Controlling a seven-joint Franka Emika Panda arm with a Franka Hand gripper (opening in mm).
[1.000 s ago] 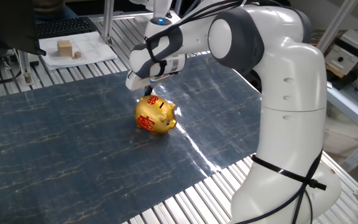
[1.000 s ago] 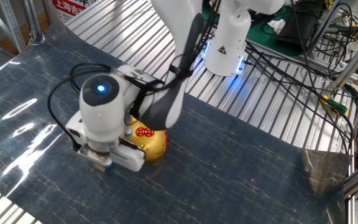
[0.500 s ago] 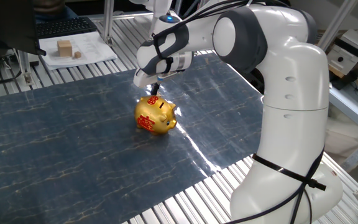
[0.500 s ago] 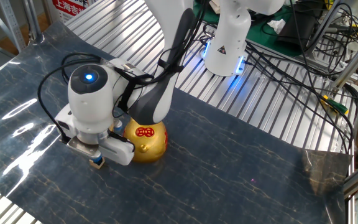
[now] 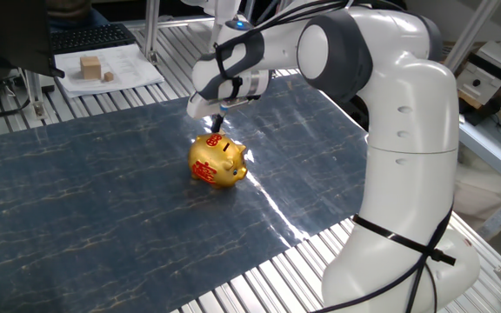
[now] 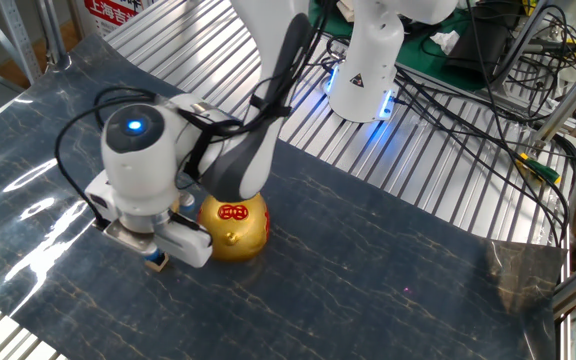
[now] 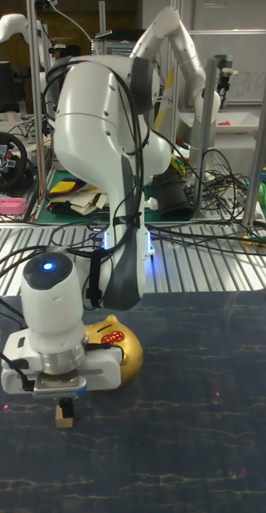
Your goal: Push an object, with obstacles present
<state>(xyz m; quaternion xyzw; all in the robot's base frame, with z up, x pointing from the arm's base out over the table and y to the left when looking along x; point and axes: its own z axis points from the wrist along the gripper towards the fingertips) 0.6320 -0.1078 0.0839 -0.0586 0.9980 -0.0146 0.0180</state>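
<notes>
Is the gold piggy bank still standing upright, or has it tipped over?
Upright. The piggy bank sits on the mat with its coin slot facing up, and its ears point upward in the tall fixed view.

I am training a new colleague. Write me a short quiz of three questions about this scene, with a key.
1. True or false: the gold piggy bank lies on its side.
2. What sits at the tip of the claw? A) tiny wooden cube B) coin C) ball
3. Fill in: the light on the arm's wrist glows ____.
Key: 1 false, it stands upright; 2 A; 3 blue.
</notes>
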